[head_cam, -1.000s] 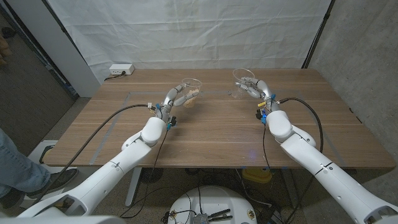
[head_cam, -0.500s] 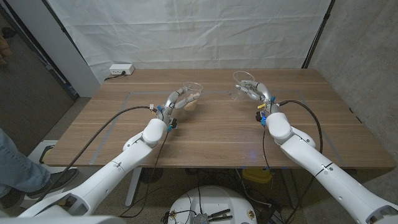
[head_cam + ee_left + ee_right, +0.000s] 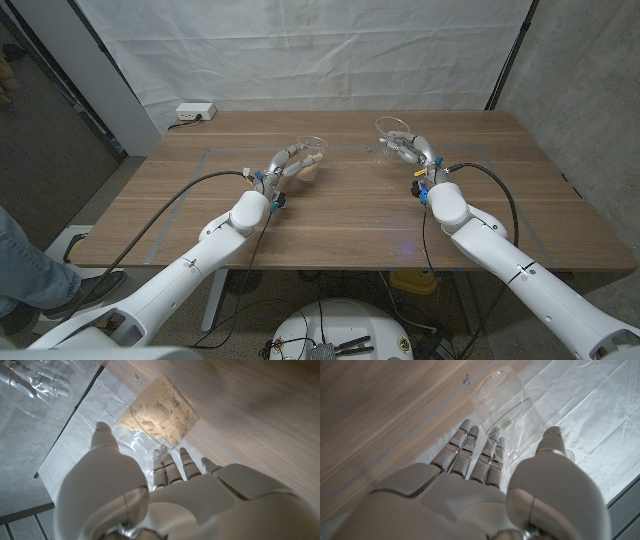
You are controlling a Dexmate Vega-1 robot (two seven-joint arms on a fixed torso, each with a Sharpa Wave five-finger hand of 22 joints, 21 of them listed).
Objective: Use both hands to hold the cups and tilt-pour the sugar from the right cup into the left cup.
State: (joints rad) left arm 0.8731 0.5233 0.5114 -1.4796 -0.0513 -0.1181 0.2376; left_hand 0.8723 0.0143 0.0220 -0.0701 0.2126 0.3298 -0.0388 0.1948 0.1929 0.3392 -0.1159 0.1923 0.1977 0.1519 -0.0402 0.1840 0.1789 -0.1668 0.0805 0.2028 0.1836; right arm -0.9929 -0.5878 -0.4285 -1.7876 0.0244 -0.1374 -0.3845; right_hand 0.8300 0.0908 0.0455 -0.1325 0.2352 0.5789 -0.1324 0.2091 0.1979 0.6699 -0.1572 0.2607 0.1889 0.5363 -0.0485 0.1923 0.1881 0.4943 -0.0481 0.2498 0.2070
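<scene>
Sugar [image 3: 161, 408] heaped in the bottom of a clear plastic cup [image 3: 309, 156] gripped by the left hand [image 3: 283, 162] above the wooden table [image 3: 340, 215], empty clear cup [image 3: 393, 130] gripped by the right hand [image 3: 414, 148], cups well apart.

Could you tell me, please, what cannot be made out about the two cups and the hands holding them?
- Clear plastic cup with brown sugar, left wrist view: the left hand covers its rim end.
- Empty clear plastic cup, right wrist view: the right hand hides where the fingers touch it.
- Head view: both cups are too small to tell whether they rest on the wooden table.
</scene>
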